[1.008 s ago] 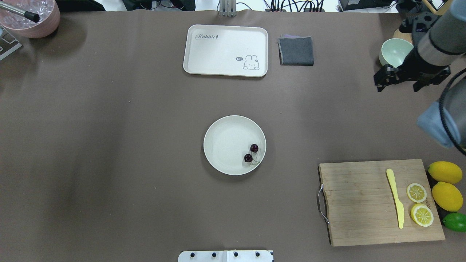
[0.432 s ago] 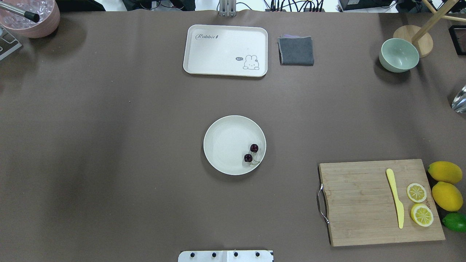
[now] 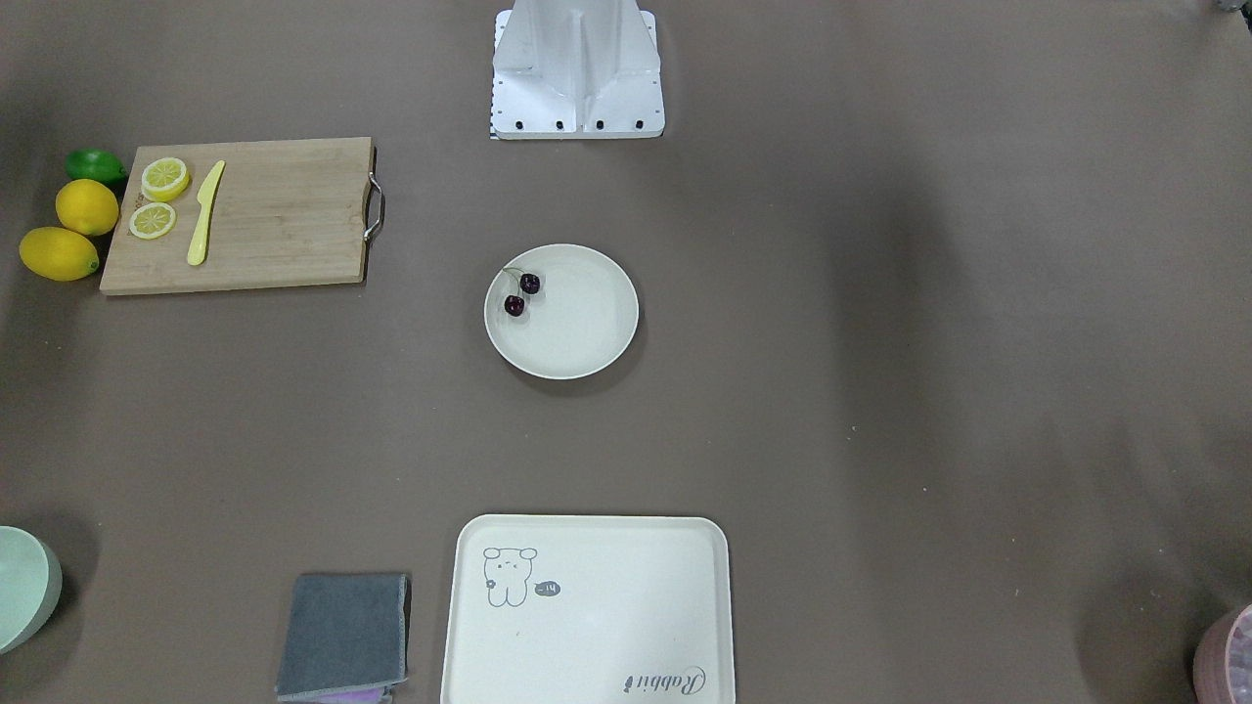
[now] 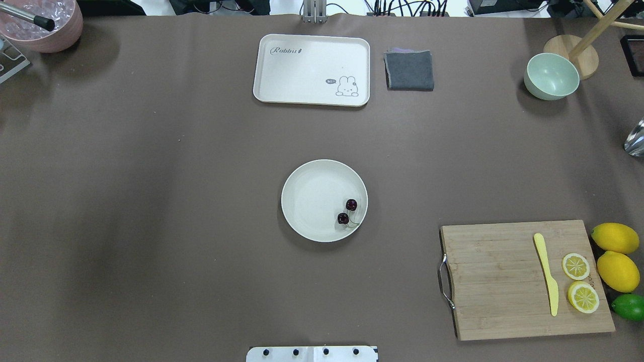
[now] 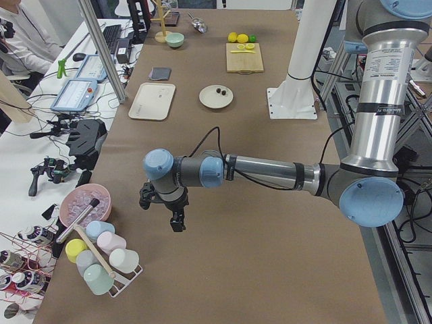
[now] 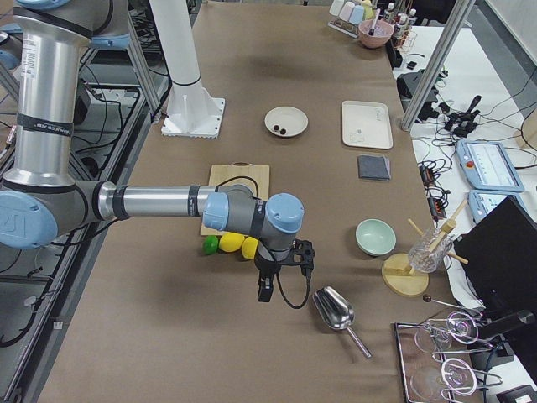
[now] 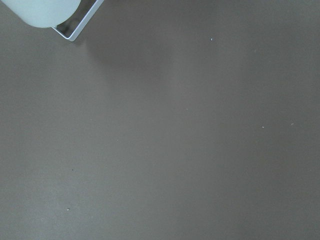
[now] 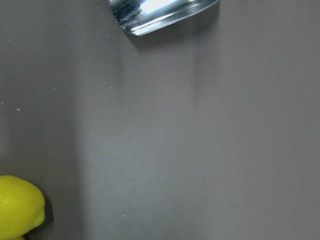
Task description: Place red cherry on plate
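The red cherry [image 4: 347, 211], a pair of dark glossy fruits on thin stems, lies inside the round off-white plate [image 4: 309, 193] near its right rim, at the table's middle. The front-facing view has the cherry [image 3: 521, 293] on the plate's [image 3: 582, 328] left part. Nothing touches either. My left gripper [image 5: 162, 214] hangs over bare table far off near the cup rack, seen only from the left side. My right gripper [image 6: 281, 270] hangs beside the lemons, seen only from the right side. Both grippers are open.
A cream tray [image 4: 311, 69], a grey cloth [image 4: 409, 70] and a green bowl [image 4: 551, 76] stand along the far edge. A cutting board [image 4: 503, 281] with a yellow knife and lemon slices, plus lemons [image 4: 615, 238], is at the right. A metal scoop [image 6: 334, 308] lies near the right gripper.
The right arm, over the green bowl a second ago, has drawn out of the overhead view to the right. Cherry and plate have not moved.
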Controlling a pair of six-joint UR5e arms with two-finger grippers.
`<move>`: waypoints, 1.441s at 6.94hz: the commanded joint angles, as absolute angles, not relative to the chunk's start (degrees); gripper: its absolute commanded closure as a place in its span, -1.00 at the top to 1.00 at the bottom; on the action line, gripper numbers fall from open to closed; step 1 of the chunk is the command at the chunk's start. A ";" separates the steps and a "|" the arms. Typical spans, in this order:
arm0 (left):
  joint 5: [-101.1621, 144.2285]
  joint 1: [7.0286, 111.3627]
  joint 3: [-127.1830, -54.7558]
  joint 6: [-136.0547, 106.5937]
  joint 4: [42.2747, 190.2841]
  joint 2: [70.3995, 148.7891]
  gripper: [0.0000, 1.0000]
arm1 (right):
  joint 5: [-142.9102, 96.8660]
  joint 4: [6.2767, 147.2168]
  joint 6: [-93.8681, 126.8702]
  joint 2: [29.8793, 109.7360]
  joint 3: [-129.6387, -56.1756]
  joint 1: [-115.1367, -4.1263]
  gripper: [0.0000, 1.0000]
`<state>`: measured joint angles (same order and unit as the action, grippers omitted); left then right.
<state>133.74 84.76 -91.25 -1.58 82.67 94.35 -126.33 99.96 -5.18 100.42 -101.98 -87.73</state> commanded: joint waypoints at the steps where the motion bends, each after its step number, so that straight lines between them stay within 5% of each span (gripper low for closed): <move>1: 133.77 84.73 -91.49 -1.50 82.88 94.39 0.97 | -126.21 97.03 -5.27 100.11 -100.91 -88.51 1.00; 10: 133.77 84.73 -92.20 -1.58 83.58 94.40 0.97 | -125.60 95.89 -5.54 99.93 -102.13 -88.51 1.00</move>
